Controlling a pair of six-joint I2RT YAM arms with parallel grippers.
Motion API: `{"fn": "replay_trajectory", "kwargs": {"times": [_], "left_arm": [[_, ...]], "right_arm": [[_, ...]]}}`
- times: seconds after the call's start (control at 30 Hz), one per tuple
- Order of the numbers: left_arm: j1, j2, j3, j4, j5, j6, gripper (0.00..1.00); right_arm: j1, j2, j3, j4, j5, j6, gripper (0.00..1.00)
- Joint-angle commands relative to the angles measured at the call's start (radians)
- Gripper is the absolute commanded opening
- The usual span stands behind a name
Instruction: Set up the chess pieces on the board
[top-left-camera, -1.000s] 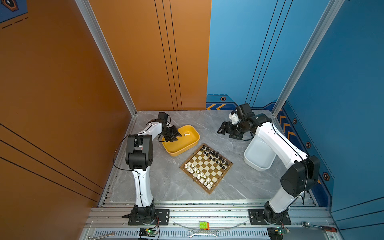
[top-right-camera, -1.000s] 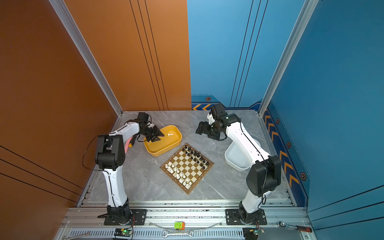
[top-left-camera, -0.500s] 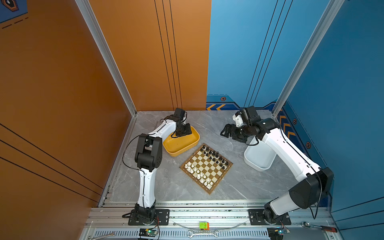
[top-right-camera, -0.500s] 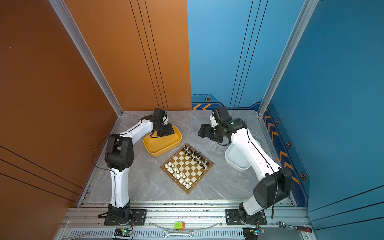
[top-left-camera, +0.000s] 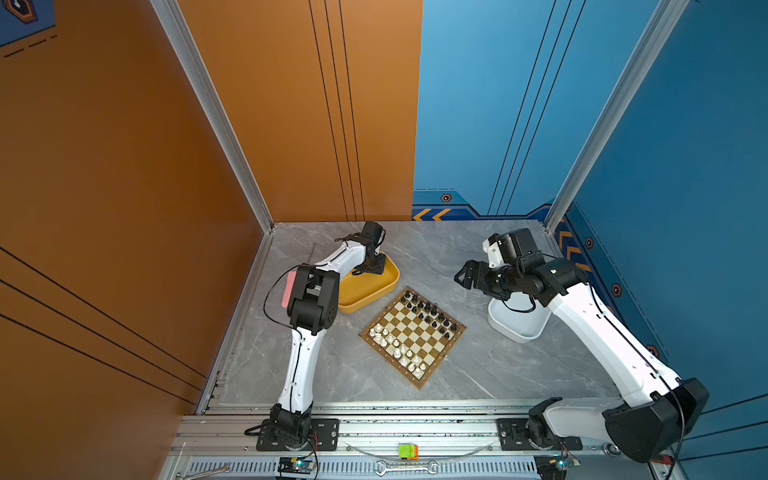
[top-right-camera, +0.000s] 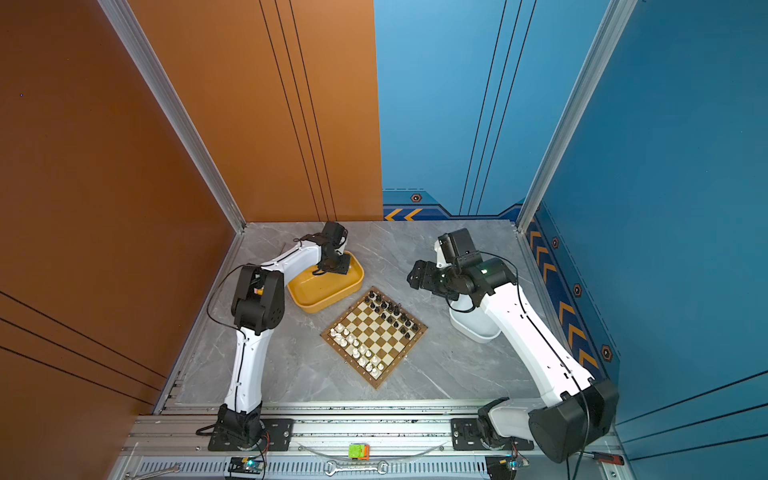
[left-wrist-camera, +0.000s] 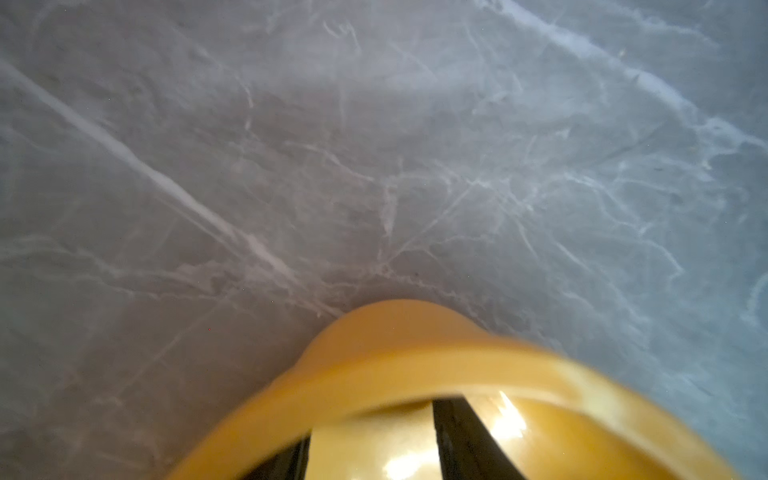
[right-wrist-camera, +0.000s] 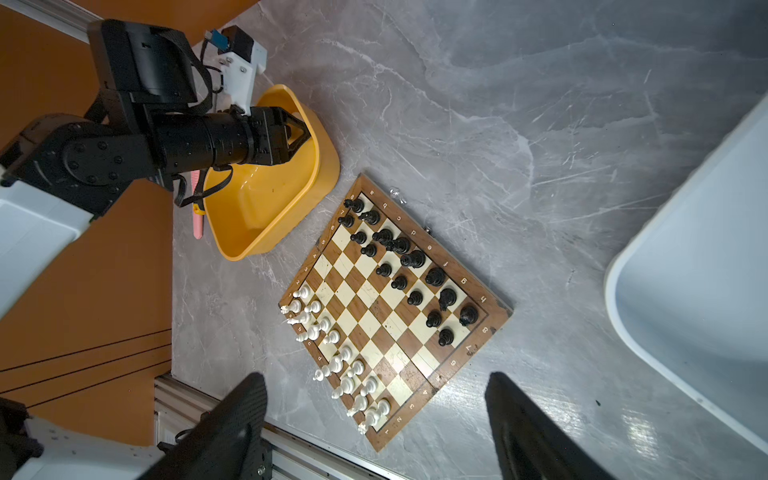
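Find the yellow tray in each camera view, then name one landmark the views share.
In both top views: tray left of centre, up-left of the board.
Left wrist: only its blurred rim, along the bottom edge.
Right wrist: upper left, beside the board's corner.
Shared landmark: the left pincer, reaching into the tray in every view.

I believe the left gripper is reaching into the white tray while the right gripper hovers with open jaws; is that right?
Not quite: the left gripper is reaching into the yellow tray, not the white tray, as the right wrist view shows. The right gripper does hover with open jaws.
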Motion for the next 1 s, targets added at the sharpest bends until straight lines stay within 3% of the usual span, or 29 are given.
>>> {"fn": "replay_trajectory", "kwargs": {"times": [0.0, 0.97], "left_arm": [[-0.010, 0.009, 0.044, -0.026, -0.061, 0.057, 0.47], [-0.019, 0.078, 0.116, -0.019, 0.004, 0.109, 0.45]], "right_arm": [[-0.007, -0.035, -0.018, -0.021, 0.039, 0.018, 0.85], [-0.136, -0.102, -0.057, -0.068, -0.034, -0.026, 0.86]]}}
